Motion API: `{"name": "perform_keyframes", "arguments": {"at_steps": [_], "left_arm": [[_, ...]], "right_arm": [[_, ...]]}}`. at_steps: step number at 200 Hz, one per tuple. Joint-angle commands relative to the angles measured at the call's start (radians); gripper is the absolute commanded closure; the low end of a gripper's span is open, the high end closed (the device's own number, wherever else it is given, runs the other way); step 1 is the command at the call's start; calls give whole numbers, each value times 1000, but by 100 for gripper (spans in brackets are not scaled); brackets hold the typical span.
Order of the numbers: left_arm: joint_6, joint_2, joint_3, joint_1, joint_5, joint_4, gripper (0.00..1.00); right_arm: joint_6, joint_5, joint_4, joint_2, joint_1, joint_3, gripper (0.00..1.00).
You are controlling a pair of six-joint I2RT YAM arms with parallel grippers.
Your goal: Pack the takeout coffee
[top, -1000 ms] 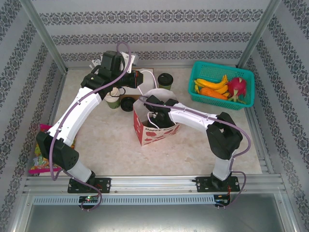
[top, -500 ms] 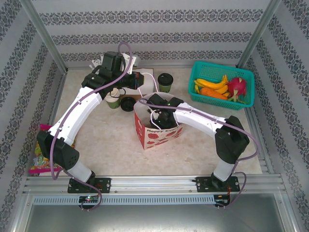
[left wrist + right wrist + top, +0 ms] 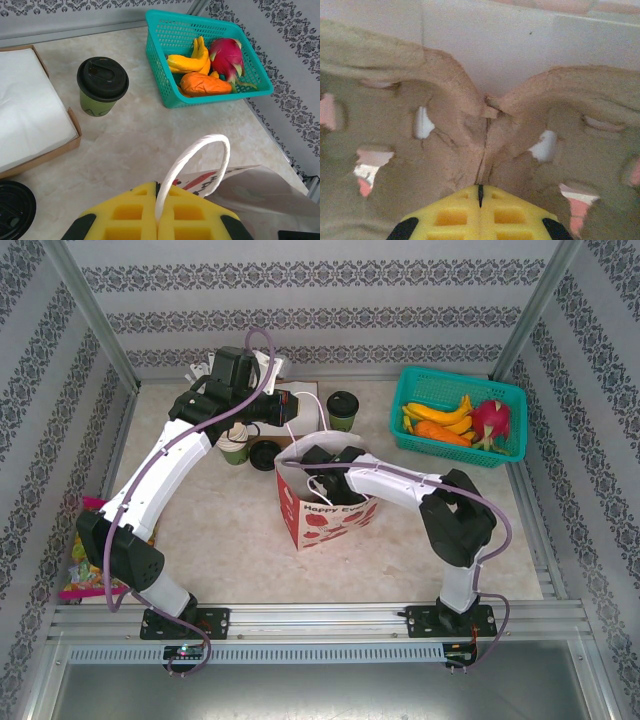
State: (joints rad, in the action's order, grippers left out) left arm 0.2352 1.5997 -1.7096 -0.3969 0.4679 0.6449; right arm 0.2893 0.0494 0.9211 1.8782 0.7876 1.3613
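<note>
**Q:** Which step is in hand?

**A:** Readying the bag. My left end effector (image 3: 158,220) is clamped on the bag handle (image 3: 200,150). My right end effector (image 3: 480,192), fingers together, sits inside the bag (image 3: 325,505) at the pulp tray (image 3: 445,100). The takeout coffee (image 3: 102,85) stands on the tabletop (image 3: 130,145), well apart.

**Q:** And next?

**A:** Likely withdraw the right arm and fetch the takeout coffee, kept upright.

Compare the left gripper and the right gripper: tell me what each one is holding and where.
The left gripper is shut on the paper bag's white handle; the right gripper is shut on the middle ridge of the brown pulp cup carrier. The left gripper is above the bag's rim; the right gripper reaches inside the bag. Both are closed.
</note>
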Motion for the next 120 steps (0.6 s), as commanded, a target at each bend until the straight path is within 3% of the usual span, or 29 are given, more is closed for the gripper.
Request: {"name": "perform_keyframes", "arguments": {"at_steps": [1,86,120], "left_arm": [[-27,6,-20,14,29,22,100],[-38,6,-18,15,48,20,100],[-49,4,-17,14,59,19,100]], "right_arm": [[33,-22,-46,41,-3,-27,100],[-33,34,16,-40,-1,15,97],[-100,103,18,19,1,-13,97]]}}
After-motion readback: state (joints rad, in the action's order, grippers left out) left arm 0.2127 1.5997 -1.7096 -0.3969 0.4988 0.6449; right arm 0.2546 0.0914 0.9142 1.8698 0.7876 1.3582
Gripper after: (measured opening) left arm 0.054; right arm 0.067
